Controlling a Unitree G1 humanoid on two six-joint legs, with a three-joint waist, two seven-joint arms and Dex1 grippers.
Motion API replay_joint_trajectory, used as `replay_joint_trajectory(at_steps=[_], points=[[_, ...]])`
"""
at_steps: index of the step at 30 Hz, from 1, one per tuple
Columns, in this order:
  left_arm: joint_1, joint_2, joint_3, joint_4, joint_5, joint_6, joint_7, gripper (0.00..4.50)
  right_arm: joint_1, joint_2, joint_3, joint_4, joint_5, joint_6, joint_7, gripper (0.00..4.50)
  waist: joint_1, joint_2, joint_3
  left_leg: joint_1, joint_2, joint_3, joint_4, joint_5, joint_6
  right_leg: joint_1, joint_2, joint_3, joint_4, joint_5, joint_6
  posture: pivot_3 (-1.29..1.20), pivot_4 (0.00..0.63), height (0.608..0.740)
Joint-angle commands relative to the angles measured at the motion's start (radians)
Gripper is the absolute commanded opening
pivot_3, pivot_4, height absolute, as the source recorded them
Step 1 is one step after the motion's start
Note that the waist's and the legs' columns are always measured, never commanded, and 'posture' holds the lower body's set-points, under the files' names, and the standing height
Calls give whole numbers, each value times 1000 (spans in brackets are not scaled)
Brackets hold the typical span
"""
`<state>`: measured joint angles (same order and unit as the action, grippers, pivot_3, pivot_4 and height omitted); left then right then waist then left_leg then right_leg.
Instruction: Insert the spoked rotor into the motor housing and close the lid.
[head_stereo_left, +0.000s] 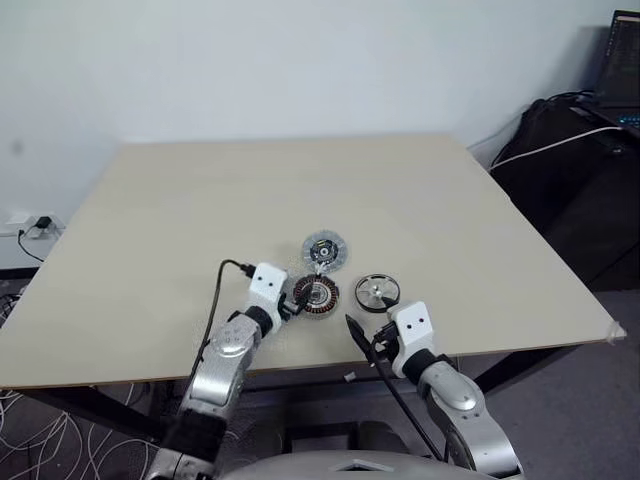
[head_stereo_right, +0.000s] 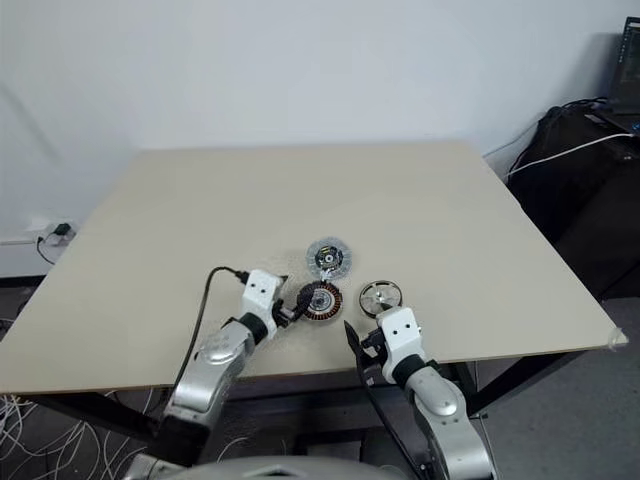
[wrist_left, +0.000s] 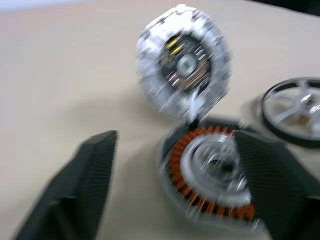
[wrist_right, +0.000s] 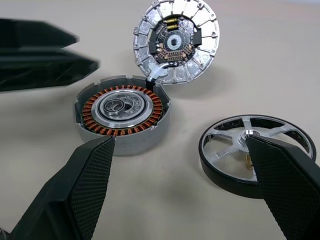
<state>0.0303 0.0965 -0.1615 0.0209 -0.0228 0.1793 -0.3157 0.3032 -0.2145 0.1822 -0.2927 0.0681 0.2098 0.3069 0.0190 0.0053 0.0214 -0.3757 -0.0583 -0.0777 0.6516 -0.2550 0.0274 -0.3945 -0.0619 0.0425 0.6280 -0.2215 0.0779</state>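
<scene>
Motor parts laid out on the table (head_stereo_left: 150, 230) between two spread end effectors.

The motor housing (wrist_right: 122, 112) lies near the table's front edge, copper windings up; the lid (wrist_right: 175, 42) lies just behind it, touching its rim, circuit face up. The spoked rotor (wrist_right: 257, 154) rests flat to its right, apart. The left end effector (head_stereo_left: 293, 303) is spread beside the housing; the right end effector (wrist_right: 190, 190) is spread wide, holding nothing.

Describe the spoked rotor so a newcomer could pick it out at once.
On the beige table, three round parts sit near the front edge. The spoked rotor lies alone, rightmost, apart from the motor housing and lid, which touch. It alone is a black ring with silver spokes, without copper windings.
</scene>
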Motion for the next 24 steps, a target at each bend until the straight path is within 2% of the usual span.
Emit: replay_joint_trajectory(at_steps=[1,2,9,13,24], points=[[57,6,48,-74,-16,-8,41,3969,-20,-1,-6,-34,9,-3,8,4500,-1,0,0,0,0,0,0,0,0,0,0,0,0,0,0,0,0,740],[77,4,59,-81,-20,-3,49,3738,-23,-1,-5,-32,9,-3,9,4500,-1,0,0,0,0,0,0,0,0,0,0,0,0,0,0,0,0,740],[171,-13,86,-93,-15,-9,99,1374,-61,8,6,-44,16,66,13,4500,0,0,0,0,0,0,0,0,0,0,-1,0,0,0,0,0,0,740],[194,-38,74,-85,-10,-22,126,56,-115,27,12,-45,25,119,9,3606,0,0,0,0,0,0,0,0,-1,0,0,-1,0,0,0,0,0,740],[202,-50,59,-72,-8,-57,156,0,-260,50,77,71,29,259,60,46,-2,0,0,0,0,0,0,0,0,0,0,-1,0,0,0,0,0,740]])
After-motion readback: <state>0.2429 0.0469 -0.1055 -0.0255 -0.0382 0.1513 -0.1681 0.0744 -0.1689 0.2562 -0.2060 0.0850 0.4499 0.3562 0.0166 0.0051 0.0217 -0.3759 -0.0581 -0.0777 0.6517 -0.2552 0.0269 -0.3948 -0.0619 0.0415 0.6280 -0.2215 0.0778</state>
